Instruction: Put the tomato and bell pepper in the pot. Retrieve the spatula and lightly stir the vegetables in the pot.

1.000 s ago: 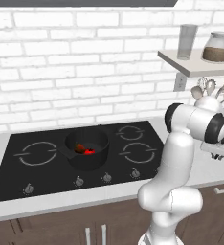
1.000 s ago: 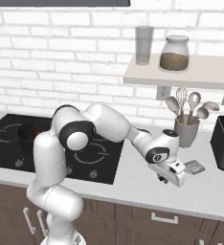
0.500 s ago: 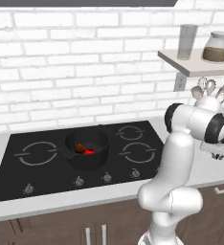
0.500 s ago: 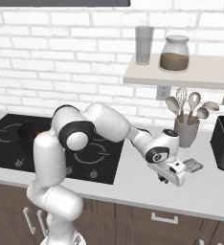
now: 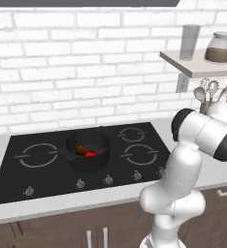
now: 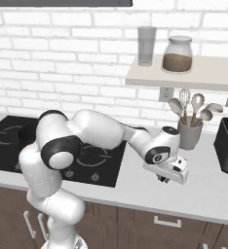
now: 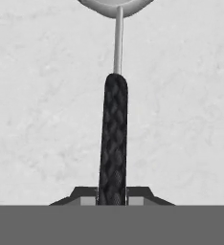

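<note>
Left base view: the pot (image 5: 88,151) sits mid-cooktop (image 5: 33,181) with the tomato (image 5: 89,153) and bell pepper (image 5: 80,149) touching inside it; the gripper's out of sight.

Right base view: the gripper (image 6: 167,177) hangs low over the counter (image 6: 135,187), just right of the cooktop.

Hand view: fingers (image 7: 137,196) pinched narrow on the spatula (image 7: 114,143) handle, which runs straight away over the counter.

Kitchen: black hob (image 5: 47,167), brick wall (image 5: 72,72), utensil crock (image 6: 190,134).
</note>
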### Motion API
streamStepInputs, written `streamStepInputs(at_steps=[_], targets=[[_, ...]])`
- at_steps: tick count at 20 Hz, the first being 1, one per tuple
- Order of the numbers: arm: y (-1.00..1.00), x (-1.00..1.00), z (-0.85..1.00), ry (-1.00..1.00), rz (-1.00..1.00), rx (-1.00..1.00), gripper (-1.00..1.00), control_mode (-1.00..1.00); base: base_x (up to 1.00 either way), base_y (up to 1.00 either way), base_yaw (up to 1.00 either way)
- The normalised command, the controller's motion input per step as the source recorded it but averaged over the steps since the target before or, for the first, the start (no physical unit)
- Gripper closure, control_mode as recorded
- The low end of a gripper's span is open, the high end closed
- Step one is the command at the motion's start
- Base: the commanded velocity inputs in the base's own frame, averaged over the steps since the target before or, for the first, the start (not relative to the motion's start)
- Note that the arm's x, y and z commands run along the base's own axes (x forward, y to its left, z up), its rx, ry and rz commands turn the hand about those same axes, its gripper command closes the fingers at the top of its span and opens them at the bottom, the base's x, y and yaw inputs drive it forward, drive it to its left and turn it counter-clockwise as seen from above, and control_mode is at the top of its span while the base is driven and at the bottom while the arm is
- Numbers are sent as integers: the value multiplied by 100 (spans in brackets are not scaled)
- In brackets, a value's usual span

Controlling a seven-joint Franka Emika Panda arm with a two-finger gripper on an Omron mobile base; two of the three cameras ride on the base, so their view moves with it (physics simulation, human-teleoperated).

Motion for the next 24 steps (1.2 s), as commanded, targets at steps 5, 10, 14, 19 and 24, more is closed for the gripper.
streamStepInputs(at_steps=[5,10,14,19,24], targets=[[68,-25,28,-19,42,-8,100,-100,0,0,0],[84,-17,32,-31,34,-2,100,-100,0,0,0],[76,-9,60,-19,28,0,100,-100,0,0,0],[78,0,82,-6,24,-11,100,-100,0,0,0],[81,4,77,-10,21,-14,100,-100,0,0,0]])
